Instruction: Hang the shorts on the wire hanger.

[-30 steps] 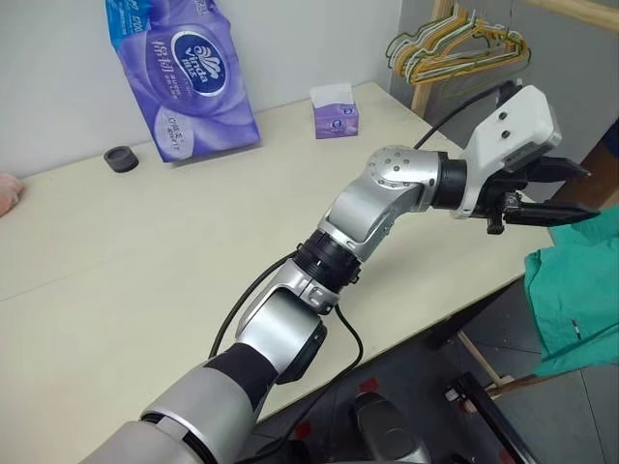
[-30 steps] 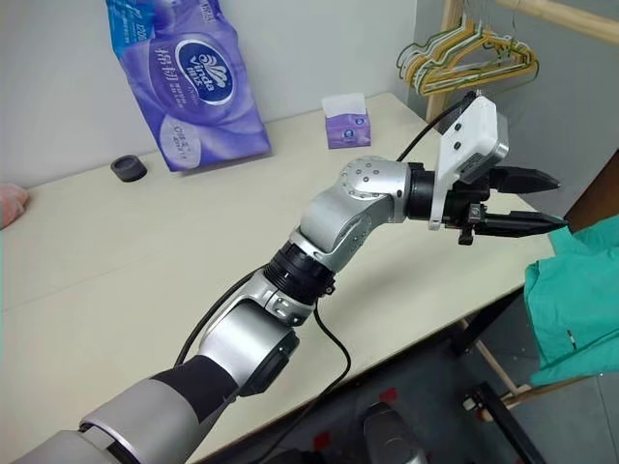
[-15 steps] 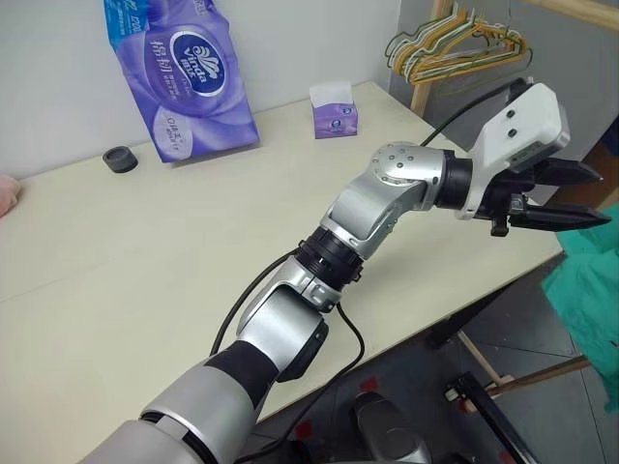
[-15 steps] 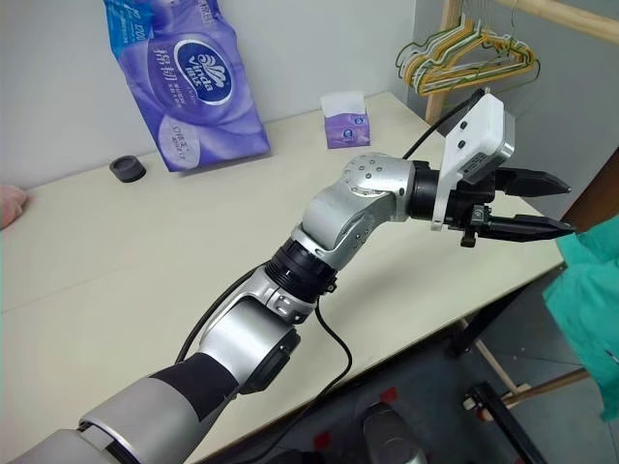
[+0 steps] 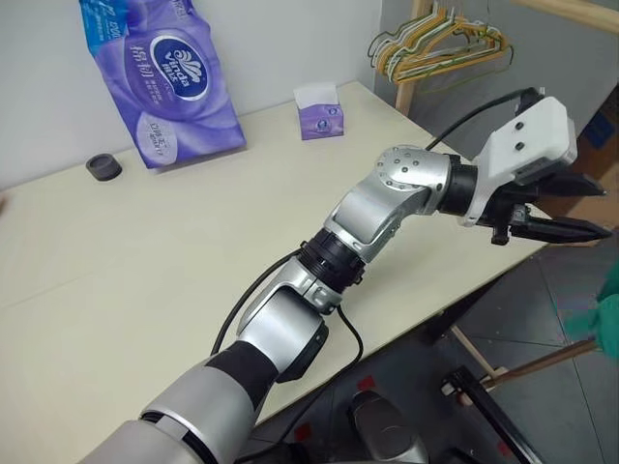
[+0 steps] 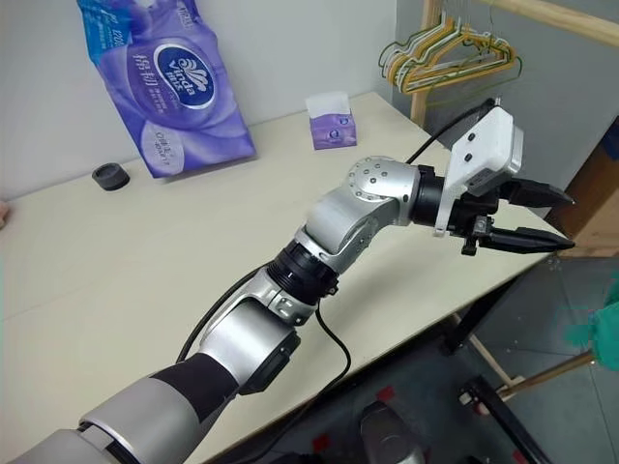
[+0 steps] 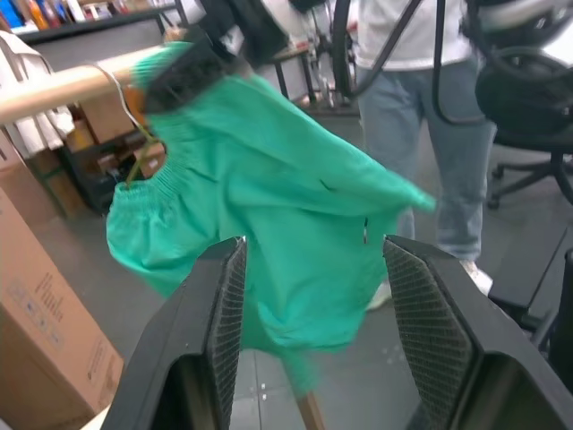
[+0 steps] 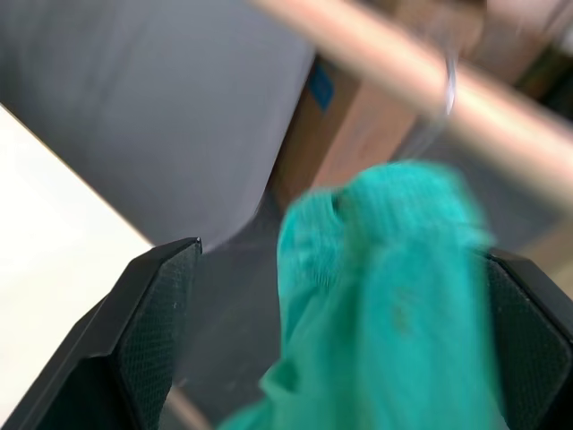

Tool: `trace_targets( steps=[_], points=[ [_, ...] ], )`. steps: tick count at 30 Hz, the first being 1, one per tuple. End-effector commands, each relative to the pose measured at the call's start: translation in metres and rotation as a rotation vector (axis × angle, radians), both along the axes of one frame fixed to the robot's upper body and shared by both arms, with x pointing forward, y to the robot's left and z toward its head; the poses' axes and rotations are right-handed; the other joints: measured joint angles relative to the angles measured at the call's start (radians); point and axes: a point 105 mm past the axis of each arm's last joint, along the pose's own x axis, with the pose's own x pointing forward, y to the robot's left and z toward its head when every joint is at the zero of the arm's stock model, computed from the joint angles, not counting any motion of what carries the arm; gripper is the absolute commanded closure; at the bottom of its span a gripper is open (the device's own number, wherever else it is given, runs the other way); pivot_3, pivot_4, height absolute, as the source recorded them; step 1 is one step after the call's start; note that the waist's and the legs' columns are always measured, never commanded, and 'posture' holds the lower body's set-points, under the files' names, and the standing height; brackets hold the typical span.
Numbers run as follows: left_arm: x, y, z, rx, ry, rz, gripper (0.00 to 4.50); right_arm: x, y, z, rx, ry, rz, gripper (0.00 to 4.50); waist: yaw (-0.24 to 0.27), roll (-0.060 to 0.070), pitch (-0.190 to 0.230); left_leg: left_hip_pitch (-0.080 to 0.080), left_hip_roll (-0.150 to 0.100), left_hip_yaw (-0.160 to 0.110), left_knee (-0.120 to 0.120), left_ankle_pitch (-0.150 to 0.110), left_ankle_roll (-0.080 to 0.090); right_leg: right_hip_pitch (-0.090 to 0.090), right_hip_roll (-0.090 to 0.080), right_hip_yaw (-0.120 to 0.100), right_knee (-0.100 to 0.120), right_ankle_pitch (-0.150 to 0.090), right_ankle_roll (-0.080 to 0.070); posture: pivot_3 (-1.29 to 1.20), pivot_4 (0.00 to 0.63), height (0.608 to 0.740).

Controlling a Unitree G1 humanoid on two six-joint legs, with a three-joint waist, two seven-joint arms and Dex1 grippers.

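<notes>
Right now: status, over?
Left gripper open, empty. Right gripper open, shorts between its fingers. Shorts hanging from wooden rail on a wire hook. Nothing blocking.

The shorts (image 7: 269, 224) are showing a solid teal-green, with no pattern. The table (image 5: 116, 271) is showing a plain pale cream surface. The large tissue pack (image 5: 160, 77) is displaying purple wrapping with a blue top band and a dark blue oval logo with white print. The small tissue box (image 5: 319, 118) is showing purple sides and a white tissue on top. The round cap (image 5: 103, 167) is appearing dark grey. The bunch of hangers (image 5: 435, 43) is showing yellow and green. The left gripper (image 5: 580, 208) is showing black fingers (image 7: 215, 313) with a fine mesh texture, below a white housing. The wooden rail (image 7: 63, 90) is showing light tan. The cardboard box (image 7: 45, 331) is appearing brown.
</notes>
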Motion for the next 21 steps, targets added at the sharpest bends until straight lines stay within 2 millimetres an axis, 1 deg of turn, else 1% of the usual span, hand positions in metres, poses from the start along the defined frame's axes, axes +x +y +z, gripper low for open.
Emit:
trace_targets(
  steps=[1,5,8,10,12,14,16,18,19,20,21],
  points=[
    [-0.009,-0.004,0.005,-0.032,-0.016,-0.024,1.95,-0.003,0.007,0.020,-0.092,-0.081,-0.011,0.04,0.001,0.000,0.000,0.000,0.000,0.000,0.000,0.000,0.000,0.000,0.000,0.000,0.000,0.000,0.000,-0.46,0.116,0.740],
    [-0.006,-0.002,0.003,-0.027,-0.017,-0.008,1.95,0.002,0.018,0.039,-0.228,-0.145,0.003,0.04,0.003,0.000,0.000,0.000,0.000,0.000,0.000,0.000,0.000,0.000,-0.001,0.000,0.000,0.000,0.000,-0.45,0.117,0.740],
    [-0.006,-0.001,0.003,-0.028,-0.014,-0.004,1.95,0.004,0.024,0.047,-0.318,-0.176,0.000,0.04,0.002,0.001,0.000,0.000,0.000,0.000,0.000,0.000,0.000,-0.001,-0.001,0.000,0.001,0.000,0.000,-0.45,0.115,0.740],
    [-0.006,-0.001,0.002,-0.028,-0.013,-0.003,1.95,0.007,0.029,0.044,-0.357,-0.166,0.017,0.04,0.002,0.001,0.000,0.000,0.000,0.000,0.000,0.000,0.000,-0.001,-0.001,0.000,0.001,0.000,0.000,-0.45,0.115,0.740],
    [-0.005,-0.001,0.002,-0.028,-0.013,0.001,1.95,0.013,0.040,0.039,-0.359,-0.178,0.087,0.04,0.002,0.001,0.000,0.000,0.000,0.000,0.000,0.000,0.000,-0.001,-0.001,0.000,0.001,0.000,0.000,-0.46,0.112,0.740],
    [-0.001,0.002,0.000,-0.029,-0.013,0.022,1.95,0.022,0.054,0.027,-0.328,-0.190,0.173,0.04,0.000,0.000,-0.001,0.000,0.000,0.000,0.001,0.000,0.000,-0.001,-0.001,0.000,0.001,0.000,0.000,-0.46,0.110,0.740],
    [0.008,0.008,-0.005,-0.024,-0.021,0.070,1.95,0.033,0.069,0.008,-0.259,-0.188,0.259,0.04,-0.002,-0.001,-0.001,0.000,0.001,0.000,0.001,0.000,0.000,0.000,-0.001,0.000,0.001,0.001,0.001,-0.45,0.109,0.740],
    [0.015,0.015,-0.009,-0.019,-0.020,0.105,1.95,0.039,0.079,-0.008,-0.214,-0.170,0.311,0.04,-0.001,0.000,-0.002,0.000,0.001,-0.001,0.002,0.000,0.000,0.000,-0.001,0.001,0.002,0.001,0.002,-0.43,0.107,0.740],
    [0.019,0.021,-0.013,-0.015,-0.006,0.129,1.95,0.044,0.088,-0.020,-0.180,-0.164,0.360,0.04,0.001,0.001,-0.002,0.000,0.000,-0.001,0.002,0.000,0.000,0.000,-0.001,0.000,0.002,0.001,0.002,-0.42,0.106,0.740],
    [0.027,0.034,-0.019,-0.009,0.021,0.170,1.95,0.052,0.106,-0.042,-0.142,-0.144,0.450,0.04,-0.001,0.003,-0.006,0.000,0.000,-0.001,0.002,0.000,0.000,0.000,-0.001,0.000,0.002,0.001,0.002,-0.41,0.105,0.740],
    [0.032,0.043,-0.024,-0.003,0.039,0.200,1.95,0.055,0.120,-0.056,-0.112,-0.133,0.513,0.04,0.000,0.004,-0.009,0.000,0.002,-0.001,0.002,0.000,0.000,0.000,-0.002,0.001,0.003,0.001,0.002,-0.40,0.102,0.740]
  ],
)
